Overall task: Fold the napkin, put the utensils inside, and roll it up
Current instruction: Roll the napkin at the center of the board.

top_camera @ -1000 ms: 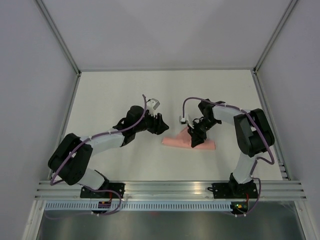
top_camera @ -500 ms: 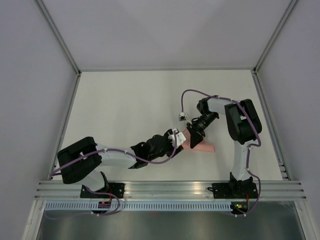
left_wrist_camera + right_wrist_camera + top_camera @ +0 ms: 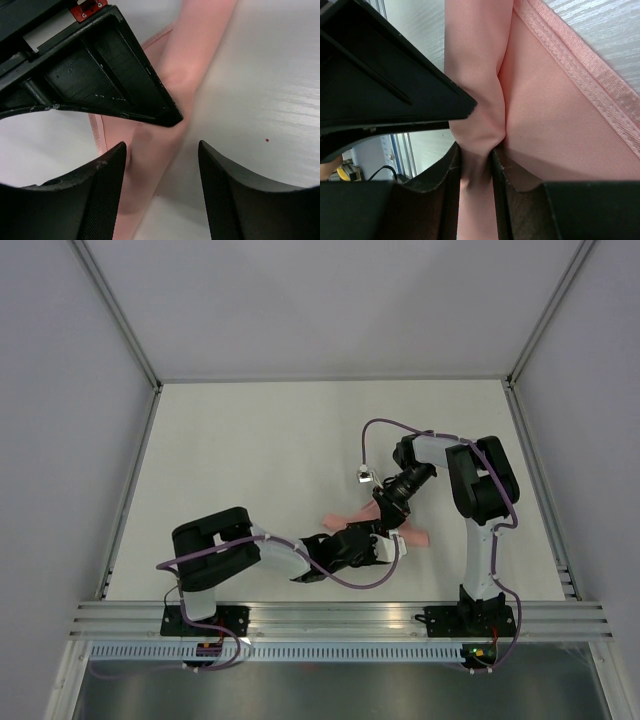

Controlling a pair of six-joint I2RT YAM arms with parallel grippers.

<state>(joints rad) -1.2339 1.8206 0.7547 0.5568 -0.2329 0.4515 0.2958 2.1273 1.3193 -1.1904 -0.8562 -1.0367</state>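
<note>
The salmon-pink napkin (image 3: 415, 537) lies as a narrow rolled strip right of the table's middle. My right gripper (image 3: 388, 514) is shut on it; in the right wrist view (image 3: 476, 167) its fingers pinch a fold of the cloth (image 3: 535, 115). My left gripper (image 3: 391, 541) comes in from the near side, right beside the right one. In the left wrist view it is open (image 3: 162, 192), its two fingers straddling the napkin roll (image 3: 150, 150) without touching it. The utensils are out of view.
The right gripper's black body (image 3: 100, 75) fills the upper left of the left wrist view, close above the roll. The left gripper's body (image 3: 380, 85) crowds the right wrist view. Grey walls ring the white table (image 3: 250, 440); an aluminium rail (image 3: 340, 618) runs along its near edge.
My left arm has swung from behind and left of the napkin round to its near side and now straddles the roll, its jaws a little wider. The right gripper has kept its grip.
</note>
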